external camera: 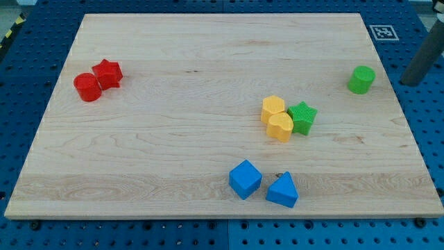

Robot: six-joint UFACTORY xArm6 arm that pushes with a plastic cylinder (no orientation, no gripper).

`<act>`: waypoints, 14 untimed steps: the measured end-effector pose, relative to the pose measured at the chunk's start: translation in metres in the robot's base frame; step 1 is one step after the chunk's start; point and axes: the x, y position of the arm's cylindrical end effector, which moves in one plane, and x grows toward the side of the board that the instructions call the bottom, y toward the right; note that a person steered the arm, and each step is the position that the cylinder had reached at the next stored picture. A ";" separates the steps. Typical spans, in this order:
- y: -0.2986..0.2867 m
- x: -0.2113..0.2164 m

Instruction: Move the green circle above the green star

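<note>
The green circle [361,80] stands near the board's right edge, in the upper half. The green star [303,117] lies to its lower left, near the middle right of the board, touching two yellow blocks. My tip [412,82] is at the view's right edge, just off the board and to the right of the green circle, with a gap between them.
A yellow hexagon [273,109] and a yellow heart-like block [280,128] sit against the star's left side. A blue cube [245,179] and a blue triangle [282,190] lie near the bottom edge. A red circle [87,87] and a red star [107,73] sit at the upper left. The wooden board [173,139] rests on a blue perforated table.
</note>
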 end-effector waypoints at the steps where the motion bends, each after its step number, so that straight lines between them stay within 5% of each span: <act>1: -0.015 -0.009; 14: -0.059 0.007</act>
